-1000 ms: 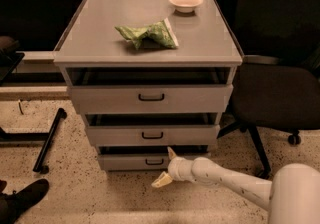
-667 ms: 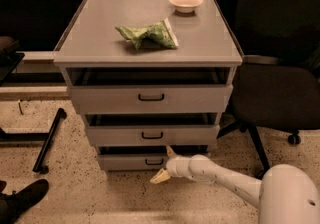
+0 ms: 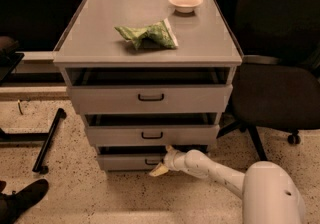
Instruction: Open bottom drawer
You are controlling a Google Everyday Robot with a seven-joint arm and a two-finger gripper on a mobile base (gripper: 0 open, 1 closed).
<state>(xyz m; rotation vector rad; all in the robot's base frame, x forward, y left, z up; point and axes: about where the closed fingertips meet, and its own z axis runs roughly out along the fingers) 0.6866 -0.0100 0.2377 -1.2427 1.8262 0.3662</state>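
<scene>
green bag [image 3: 147, 35], white bowl [image 3: 185, 2] (black chair [image 3: 280, 93])

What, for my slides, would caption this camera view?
Gripper at the front of the bottom drawer; green bag and bowl sit on the cabinet top.

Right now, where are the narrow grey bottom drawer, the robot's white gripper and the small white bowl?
narrow grey bottom drawer [image 3: 122, 162]: camera view, left half of its front panel.
white gripper [image 3: 163, 159]: camera view, midway between its fingertips, at the drawer front.
small white bowl [image 3: 185, 8]: camera view, front wall.

Tool [image 3: 164, 159] at bottom drawer [image 3: 122, 162] partly hides its handle [image 3: 151, 161].
</scene>
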